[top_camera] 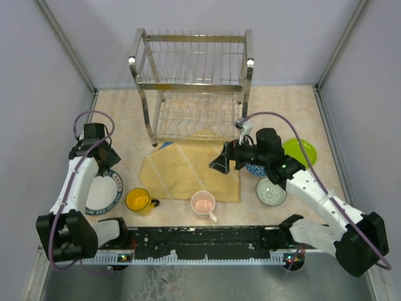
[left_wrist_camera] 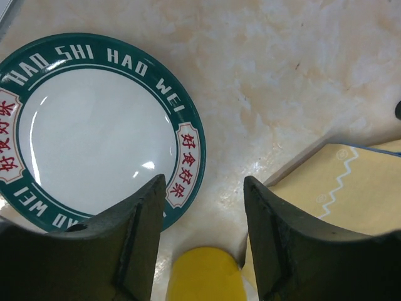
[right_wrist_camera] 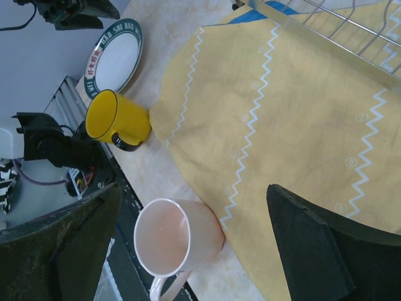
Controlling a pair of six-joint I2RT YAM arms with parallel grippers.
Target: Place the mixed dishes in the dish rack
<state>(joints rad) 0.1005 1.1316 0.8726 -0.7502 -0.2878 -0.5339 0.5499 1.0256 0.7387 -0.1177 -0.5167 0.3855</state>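
Note:
The steel dish rack (top_camera: 191,75) stands at the back centre, both tiers bare. The white plate with the dark rim (top_camera: 104,192) lies front left, with the yellow mug (top_camera: 138,200) and the pale pink mug (top_camera: 203,203) to its right. My left gripper (top_camera: 108,157) is open and empty just above the plate's far edge. In the left wrist view it (left_wrist_camera: 203,207) frames the plate (left_wrist_camera: 94,132) and the mug (left_wrist_camera: 203,276). My right gripper (top_camera: 219,164) is open and empty above the cloth, with the pink mug (right_wrist_camera: 172,238) below it (right_wrist_camera: 194,219). The blue patterned bowl (top_camera: 255,170), grey-green bowl (top_camera: 271,192) and lime-green plate (top_camera: 302,151) lie at the right.
A yellow patterned cloth (top_camera: 188,169) is spread in front of the rack, its far edge under the rack's lower tier. Grey walls close in the table at left, right and back. A black rail (top_camera: 200,241) runs along the near edge.

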